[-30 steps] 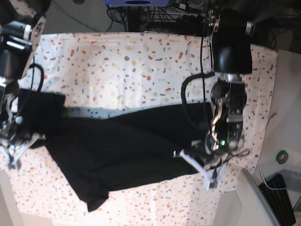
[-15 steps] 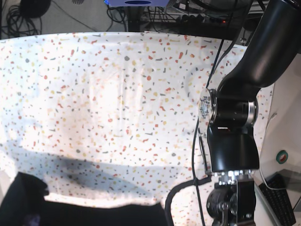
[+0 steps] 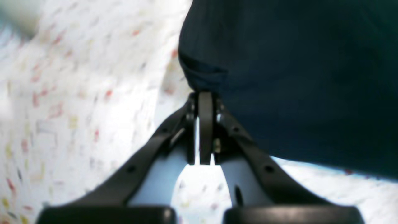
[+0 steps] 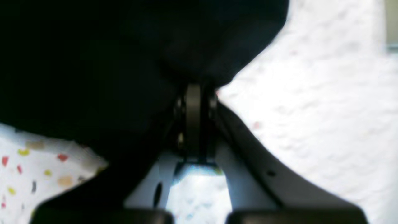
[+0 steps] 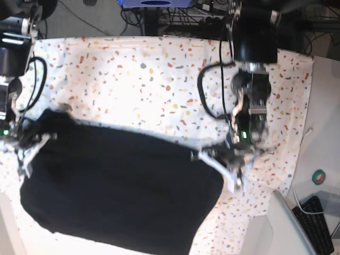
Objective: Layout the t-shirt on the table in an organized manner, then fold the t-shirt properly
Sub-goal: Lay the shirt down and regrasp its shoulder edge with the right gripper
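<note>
The black t-shirt (image 5: pixel 117 186) is spread wide over the near half of the table (image 5: pixel 133 74), plain black side showing. My left gripper (image 5: pixel 215 159), on the right of the base view, is shut on the shirt's right edge. In the left wrist view the gripper (image 3: pixel 203 93) pinches a fold of the t-shirt (image 3: pixel 295 77). My right gripper (image 5: pixel 29 143), on the left of the base view, is shut on the shirt's upper left corner. In the right wrist view the gripper (image 4: pixel 194 88) bites into the t-shirt (image 4: pixel 93 62). No print shows.
A black keyboard (image 5: pixel 321 223) and a green round object (image 5: pixel 320 177) lie off the table's right edge. A grey panel (image 5: pixel 281 223) stands at the near right. Cables and equipment (image 5: pixel 159 10) run behind the far edge.
One second ago the shirt was already spread broadly between the grippers, with an uneven lower edge. Now it is spread wider and flatter, and both grippers sit a little farther up the table, still holding it.
</note>
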Action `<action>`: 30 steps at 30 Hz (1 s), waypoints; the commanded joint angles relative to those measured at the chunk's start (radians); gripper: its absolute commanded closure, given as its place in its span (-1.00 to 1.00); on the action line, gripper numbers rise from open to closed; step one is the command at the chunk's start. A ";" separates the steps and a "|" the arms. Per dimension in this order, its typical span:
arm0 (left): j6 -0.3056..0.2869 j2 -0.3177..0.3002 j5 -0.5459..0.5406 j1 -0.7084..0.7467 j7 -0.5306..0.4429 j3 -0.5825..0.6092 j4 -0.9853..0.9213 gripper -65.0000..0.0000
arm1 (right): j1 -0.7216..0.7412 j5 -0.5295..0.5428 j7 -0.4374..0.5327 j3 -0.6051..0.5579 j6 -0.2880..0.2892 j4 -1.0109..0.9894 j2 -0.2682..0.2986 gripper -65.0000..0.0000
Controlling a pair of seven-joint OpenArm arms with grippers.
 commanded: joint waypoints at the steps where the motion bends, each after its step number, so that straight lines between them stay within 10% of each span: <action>1: -0.008 -0.008 -0.005 0.022 -0.031 0.005 -0.003 1.00 | 0.016 -0.006 0.032 0.030 -0.009 -0.021 0.005 1.00; 20: -0.008 -0.027 -0.007 0.228 -0.108 0.003 -0.057 1.00 | 0.057 -0.008 0.061 0.116 -0.044 -0.183 0.010 1.00; 30: -0.008 -0.030 -0.007 0.464 -0.107 -0.118 0.276 1.00 | -0.085 -0.006 -0.051 -0.011 -0.090 0.059 -0.016 1.00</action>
